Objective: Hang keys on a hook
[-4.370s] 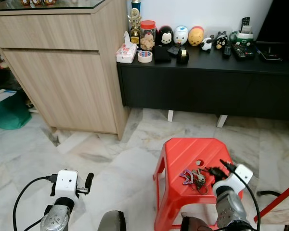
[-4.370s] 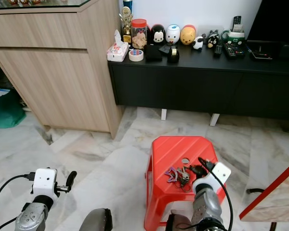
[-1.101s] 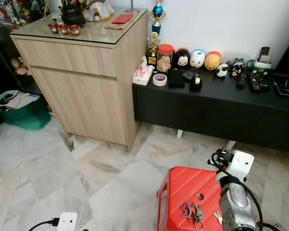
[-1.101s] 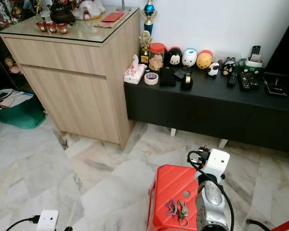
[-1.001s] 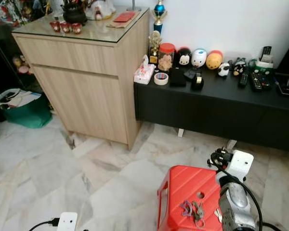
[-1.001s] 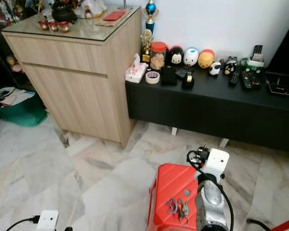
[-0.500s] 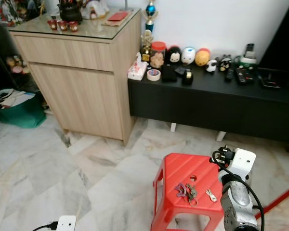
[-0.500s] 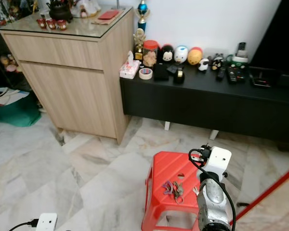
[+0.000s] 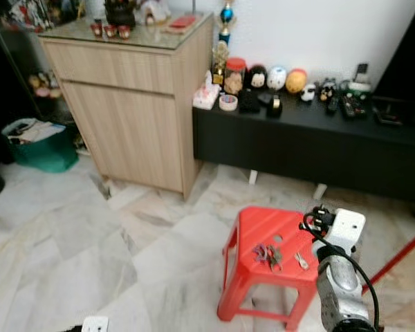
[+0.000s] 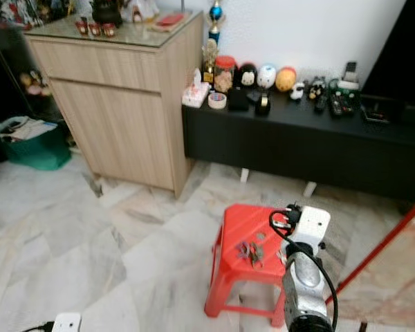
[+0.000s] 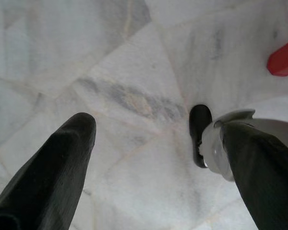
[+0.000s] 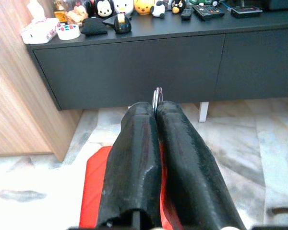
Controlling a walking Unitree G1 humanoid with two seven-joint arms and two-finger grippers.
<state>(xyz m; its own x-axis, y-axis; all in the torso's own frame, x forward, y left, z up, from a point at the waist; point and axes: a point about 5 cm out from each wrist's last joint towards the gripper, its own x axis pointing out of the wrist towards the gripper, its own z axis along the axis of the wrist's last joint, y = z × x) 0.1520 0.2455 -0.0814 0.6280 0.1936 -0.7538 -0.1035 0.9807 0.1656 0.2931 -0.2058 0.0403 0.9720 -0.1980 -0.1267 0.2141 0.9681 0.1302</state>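
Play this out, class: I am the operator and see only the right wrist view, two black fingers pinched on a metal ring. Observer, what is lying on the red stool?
Observer: A bunch of keys lies on the seat of the red stool, with a single key beside it, apart from it.
Operator: Where is my right gripper compared with that stool?
Observer: The right gripper, shut on the metal ring, is raised by the stool's right edge, off to the side of the bunch.
Operator: And the other arm?
Observer: The left gripper hangs low over the marble floor, its fingers wide apart and holding nothing.
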